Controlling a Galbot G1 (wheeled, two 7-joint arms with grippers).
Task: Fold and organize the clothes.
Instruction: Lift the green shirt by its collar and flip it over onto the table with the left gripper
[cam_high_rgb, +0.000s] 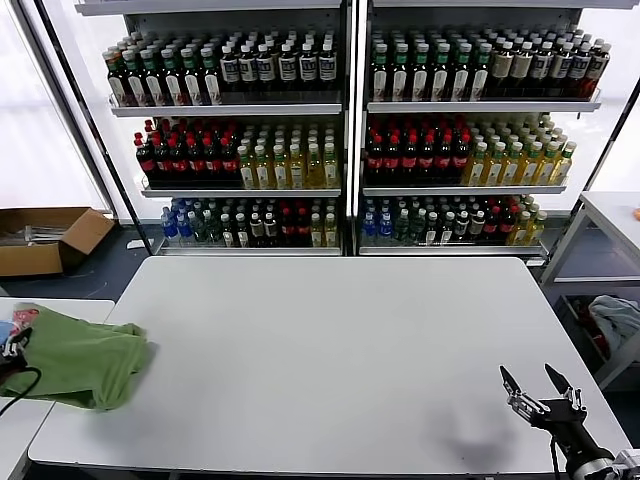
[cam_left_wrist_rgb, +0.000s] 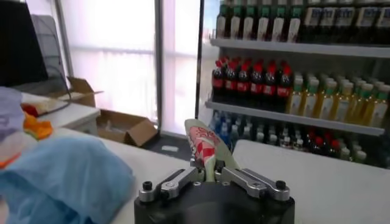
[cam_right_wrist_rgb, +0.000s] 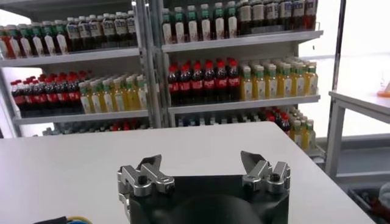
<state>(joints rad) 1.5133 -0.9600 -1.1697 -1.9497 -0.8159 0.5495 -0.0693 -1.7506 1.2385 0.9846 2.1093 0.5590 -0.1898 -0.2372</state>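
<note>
1. We see the green shirt (cam_high_rgb: 85, 360) bunched in a loose heap at the far left of the scene, lying across the gap between the left edge of the large white tabletop (cam_high_rgb: 340, 350) and a smaller side table (cam_high_rgb: 30, 420) beside it.
2. Our left end effector (cam_left_wrist_rgb: 210, 170) is barely visible in the head view, at the left edge by the shirt. In its wrist view the fingers are pinched tight on a fold of the shirt (cam_left_wrist_rgb: 204, 146), and the red-and-white checkered print stands up between them.
3. A blue cloth (cam_left_wrist_rgb: 67, 179) and some orange and purple items lie on the side table next to that end effector.
4. Our right end effector (cam_high_rgb: 540, 385) hovers above the near right corner of the tabletop, well apart from the shirt. Its fingers are spread wide and hold nothing, which the right wrist view confirms (cam_right_wrist_rgb: 204, 170).
5. Behind the tabletop stand shelves of bottles (cam_high_rgb: 340, 130), and a cardboard box (cam_high_rgb: 45, 240) sits on the floor at the left.
</note>
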